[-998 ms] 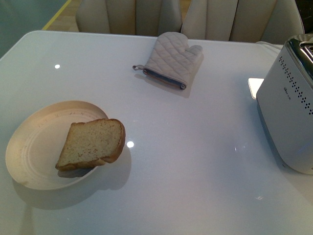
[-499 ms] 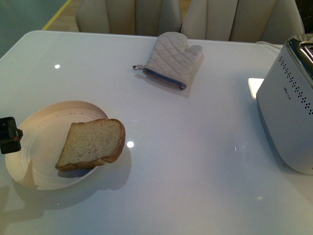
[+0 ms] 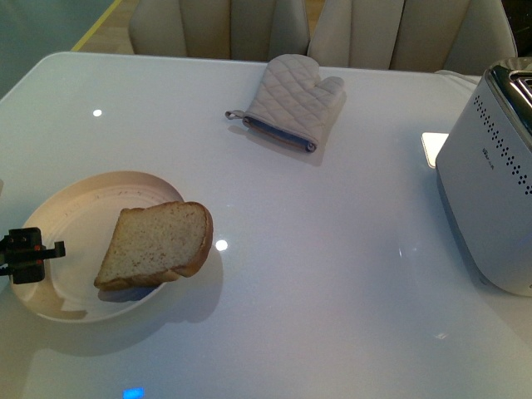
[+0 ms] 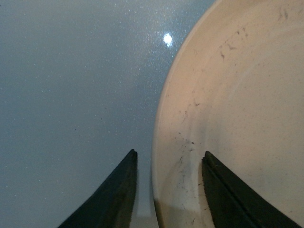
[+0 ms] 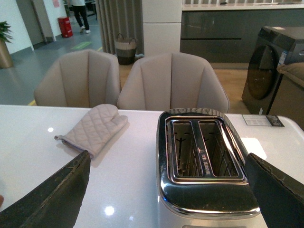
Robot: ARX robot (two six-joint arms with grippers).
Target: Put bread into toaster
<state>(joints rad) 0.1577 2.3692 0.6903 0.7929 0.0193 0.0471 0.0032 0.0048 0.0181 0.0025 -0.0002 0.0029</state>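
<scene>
Glossy white desk (image 3: 332,274), beige chairs (image 5: 173,80).
Two chairs stand at the desk's far edge, well beyond the right tool (image 5: 167,156); dark cabinets (image 5: 213,28) behind them.

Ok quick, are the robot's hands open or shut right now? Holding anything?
Left gripper: partly open and closing, jaws either side of the plate rim, holding nothing.
Right gripper: open, empty, facing the toaster.

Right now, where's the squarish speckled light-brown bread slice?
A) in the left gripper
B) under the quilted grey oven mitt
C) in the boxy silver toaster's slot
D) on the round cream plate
D: the bread slice lies on the cream plate, crust end past the rim; the toaster slots are empty and the closing left gripper holds nothing.
</scene>
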